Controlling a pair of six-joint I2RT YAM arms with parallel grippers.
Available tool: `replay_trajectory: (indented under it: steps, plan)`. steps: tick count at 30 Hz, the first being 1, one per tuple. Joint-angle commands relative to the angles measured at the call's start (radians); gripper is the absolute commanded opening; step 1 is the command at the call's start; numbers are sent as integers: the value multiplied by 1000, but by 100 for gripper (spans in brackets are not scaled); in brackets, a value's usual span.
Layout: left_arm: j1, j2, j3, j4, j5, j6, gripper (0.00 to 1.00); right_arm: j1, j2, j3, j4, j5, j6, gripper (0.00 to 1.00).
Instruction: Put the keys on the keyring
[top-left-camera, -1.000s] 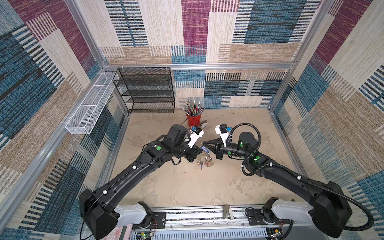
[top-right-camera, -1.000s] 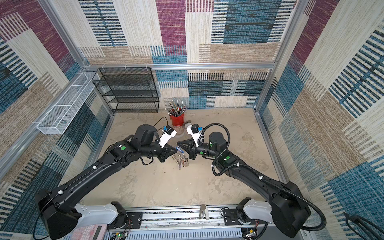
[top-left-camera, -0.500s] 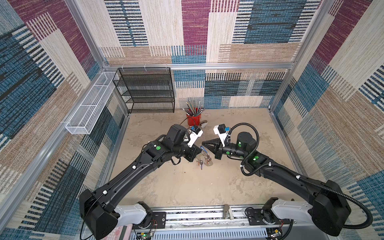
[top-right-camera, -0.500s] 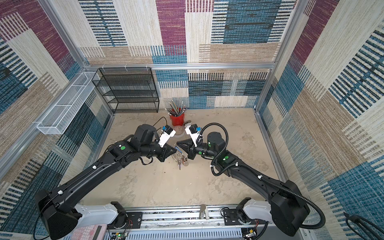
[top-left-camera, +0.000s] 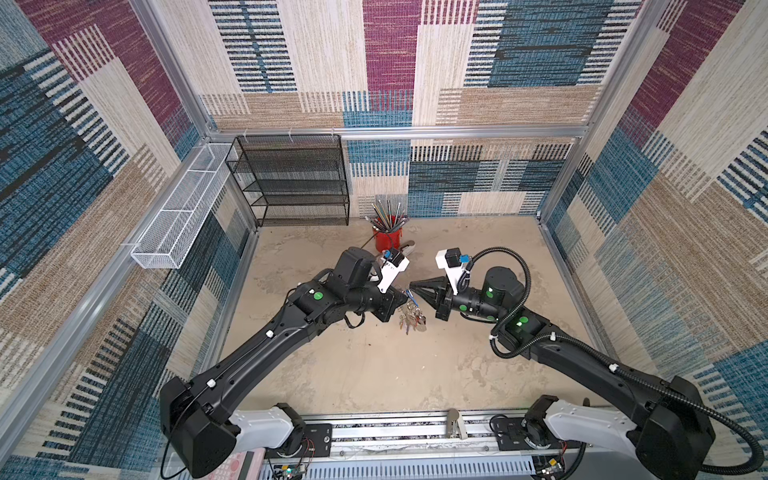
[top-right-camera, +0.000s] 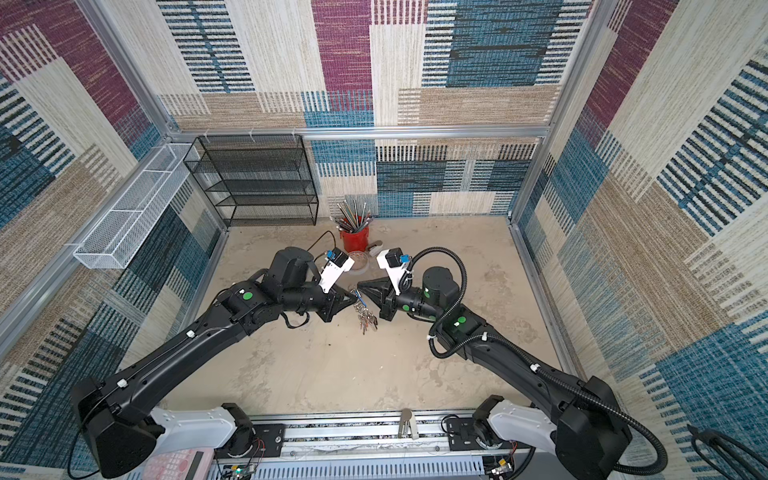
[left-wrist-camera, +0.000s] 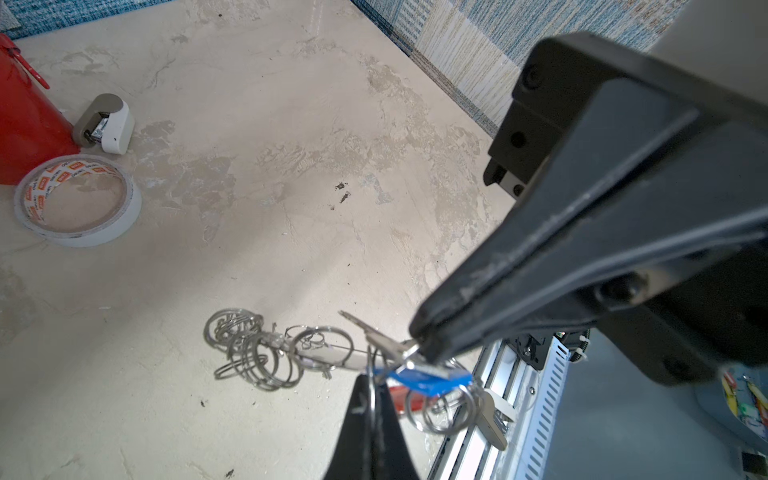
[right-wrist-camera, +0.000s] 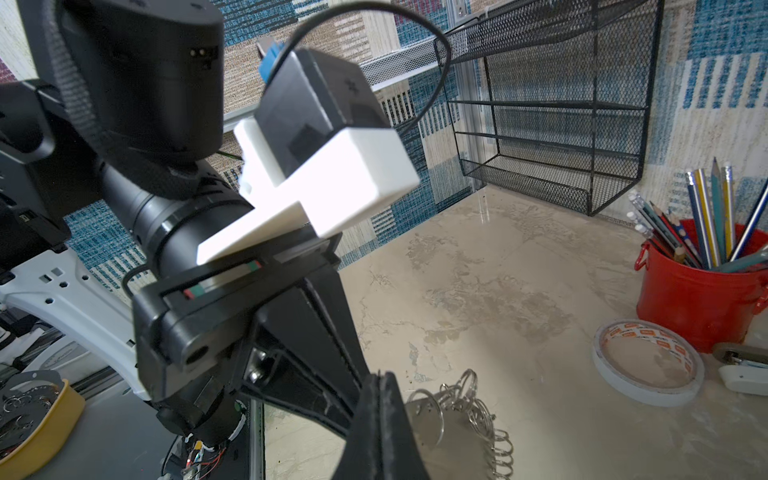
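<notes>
The keyring (left-wrist-camera: 328, 355) is a flat grey plate edged with silver split rings (left-wrist-camera: 249, 353); it hangs tilted just above the table at mid-scene (top-left-camera: 412, 318) (top-right-camera: 365, 316). My left gripper (left-wrist-camera: 371, 376) (top-left-camera: 404, 294) is shut on one of its split rings. My right gripper (left-wrist-camera: 419, 347) (top-left-camera: 412, 286) comes in from the opposite side, tip to tip, shut on the head of a silver key (left-wrist-camera: 380, 338) with a blue tag (left-wrist-camera: 432, 380). A red tag (left-wrist-camera: 399, 399) and another key (left-wrist-camera: 492, 419) dangle behind. The right wrist view shows the right gripper (right-wrist-camera: 380, 376) shut beside the plate (right-wrist-camera: 453, 436).
A red cup of pencils (top-left-camera: 388, 240) stands behind the grippers, with a tape roll (left-wrist-camera: 79, 199) and a small stapler (left-wrist-camera: 106, 124) beside it. A black mesh shelf (top-left-camera: 291, 178) stands at the back wall. A white wire basket (top-left-camera: 178, 220) hangs on the left wall.
The right gripper has edged slightly right. Both stay shut and the keyring bundle stays between them.
</notes>
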Motion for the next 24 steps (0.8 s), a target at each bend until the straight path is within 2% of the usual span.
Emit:
replay_trajectory:
  steps: [1, 7, 13, 20, 24]
  plan:
    - [3, 1, -2, 4, -6, -13, 0, -2, -18, -1, 23, 31, -9, 0]
    - [5, 0, -8, 13, 7, -13, 0, -10, -36, -5, 29, 23, -15, 0]
    - [4, -11, -18, 24, 24, -7, 0, -12, 13, 4, 23, 13, -14, 0]
    - [4, -11, -19, -4, -9, 18, 0, -62, 34, 8, 10, 10, 14, 0]
    - [6, -45, -38, -11, -50, 15, 0, -115, 47, -3, 4, 28, 62, 15]
